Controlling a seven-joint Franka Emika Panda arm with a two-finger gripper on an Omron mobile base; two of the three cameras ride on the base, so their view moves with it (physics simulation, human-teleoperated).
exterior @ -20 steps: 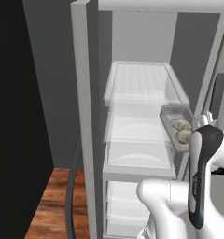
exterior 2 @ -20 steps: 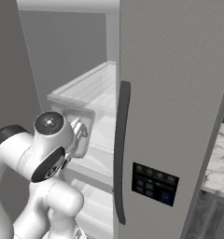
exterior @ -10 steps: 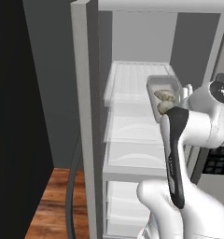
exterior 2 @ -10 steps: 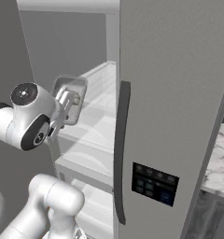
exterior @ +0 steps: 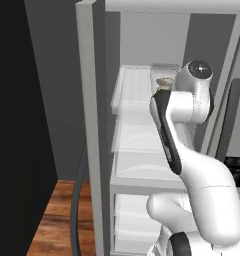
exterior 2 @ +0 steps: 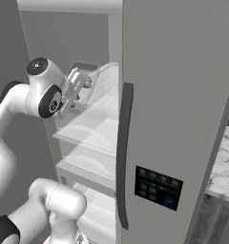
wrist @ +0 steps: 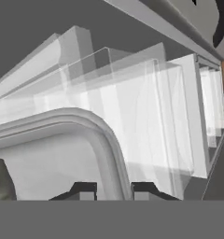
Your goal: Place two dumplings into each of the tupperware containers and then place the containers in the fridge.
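Left base view shows the fridge with its door open and pale shelves stacked inside; the arm rises at lower right and reaches up to the top shelf level. Right base view has the closed door with its long handle and a control panel at right. At the arm's end the gripper is clenched on the rim of a container, held raised and tilted just in front of the top shelf. Inside the container lie dumplings, one also at the hand view's left edge.
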